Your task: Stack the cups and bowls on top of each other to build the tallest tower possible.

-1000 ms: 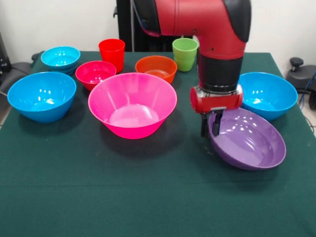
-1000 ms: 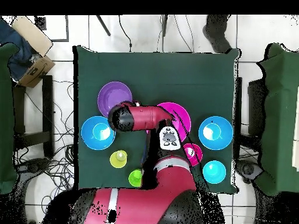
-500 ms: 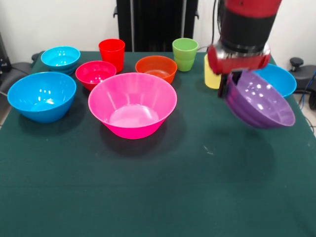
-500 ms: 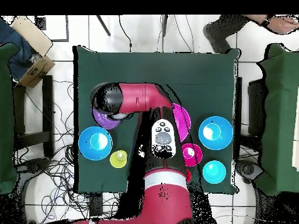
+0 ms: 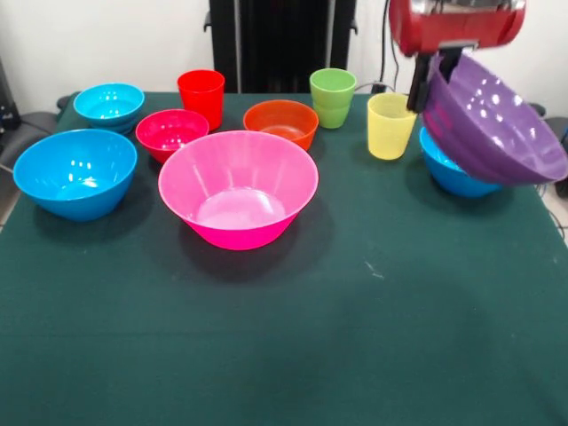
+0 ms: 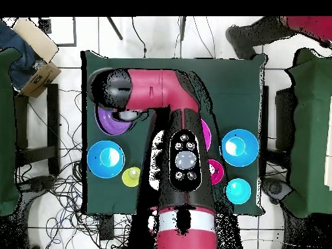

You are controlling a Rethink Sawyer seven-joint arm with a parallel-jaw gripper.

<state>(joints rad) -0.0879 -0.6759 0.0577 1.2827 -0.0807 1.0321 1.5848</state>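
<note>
High above the bench's [image 5: 355, 355] right side, my gripper [image 5: 435, 75] clamps the rim of the purple bowl [image 5: 493, 120], tilted and lifted clear over one blue bowl [image 5: 448, 173]. I count three cups: yellow [image 5: 390, 126], green [image 5: 333, 98], red [image 5: 201, 96]. Five more bowls rest below: pink [image 5: 238, 186], orange [image 5: 280, 122], magenta-red [image 5: 171, 133], cyan [image 5: 109, 106], a second blue [image 5: 75, 172].

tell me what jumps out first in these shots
The purple bowl hangs tilted in the air at the front view's upper right, held by its rim in the gripper, above a blue bowl. Next, the big pink bowl sits empty mid-table, ringed by smaller bowls and cups.
</note>
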